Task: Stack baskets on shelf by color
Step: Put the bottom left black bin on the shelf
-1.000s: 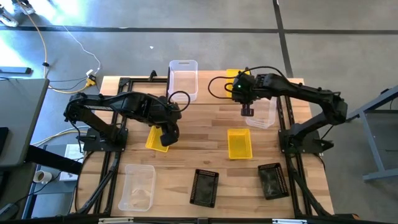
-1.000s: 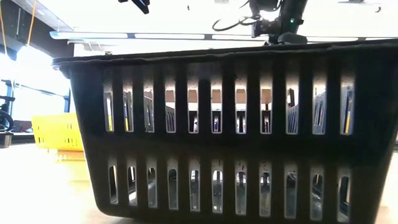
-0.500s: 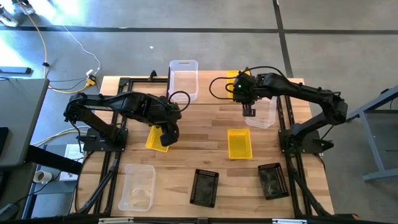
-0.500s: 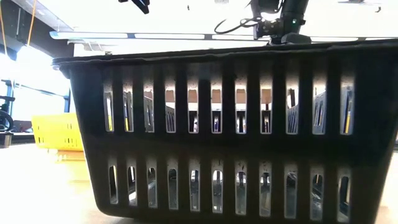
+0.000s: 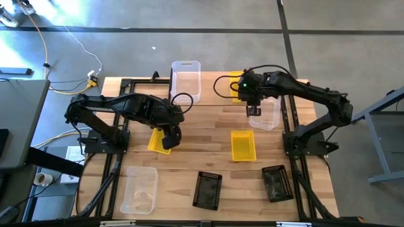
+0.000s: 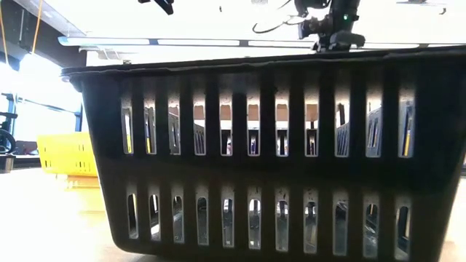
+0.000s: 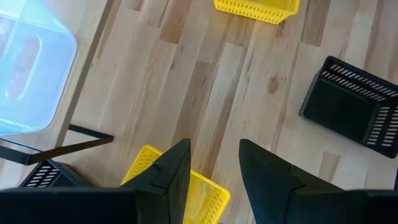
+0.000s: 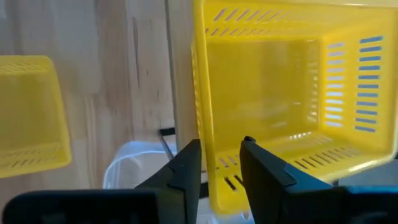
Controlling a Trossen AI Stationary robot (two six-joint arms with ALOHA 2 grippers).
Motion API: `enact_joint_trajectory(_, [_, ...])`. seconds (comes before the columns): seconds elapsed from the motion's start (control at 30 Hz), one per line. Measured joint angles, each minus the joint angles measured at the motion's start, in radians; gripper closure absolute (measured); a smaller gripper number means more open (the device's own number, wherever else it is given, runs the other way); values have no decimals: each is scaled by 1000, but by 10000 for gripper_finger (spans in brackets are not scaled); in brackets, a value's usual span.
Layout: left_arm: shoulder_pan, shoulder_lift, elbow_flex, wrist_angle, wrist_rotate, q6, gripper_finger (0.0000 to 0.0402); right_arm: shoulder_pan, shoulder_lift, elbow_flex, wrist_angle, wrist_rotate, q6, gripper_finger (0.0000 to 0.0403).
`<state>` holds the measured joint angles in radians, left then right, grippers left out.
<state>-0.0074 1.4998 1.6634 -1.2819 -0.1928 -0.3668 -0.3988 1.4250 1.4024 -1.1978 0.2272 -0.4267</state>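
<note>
Grey concrete floor is surrounding the wooden table (image 5: 189, 142), where yellow, clear and black baskets are lying spread out. The right wrist view is showing the right gripper (image 8: 221, 163), fingers apart, straddling the rim of a yellow basket (image 8: 280, 93) on the shelf (image 8: 180, 68). Meanwhile the left gripper (image 7: 214, 165), fingers apart too, is hanging over another yellow basket (image 7: 186, 190). One black basket (image 6: 269, 153) is filling the low view.

Black basket (image 6: 269, 153) fills low view, hiding much of table.

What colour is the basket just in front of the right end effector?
Yellow. The basket shows best in the right wrist view, past the right end effector.
</note>
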Motion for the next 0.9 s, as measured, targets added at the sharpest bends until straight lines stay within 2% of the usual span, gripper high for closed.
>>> enact_joint_trajectory(0.23, [0,0,0,1,15,-27,275,0,0,103,-142,-11,91,304])
enact_joint_trajectory(0.47, [-63,0,0,77,50,-115,275,22,0,189,-159,-175,300,304])
enact_joint_trajectory(0.7, [-179,5,0,184,7,-158,275,96,0,227,-110,-171,444,304])
enact_joint_trajectory(0.9, [-283,44,1,252,-12,-183,275,137,0,235,-70,-167,684,304])
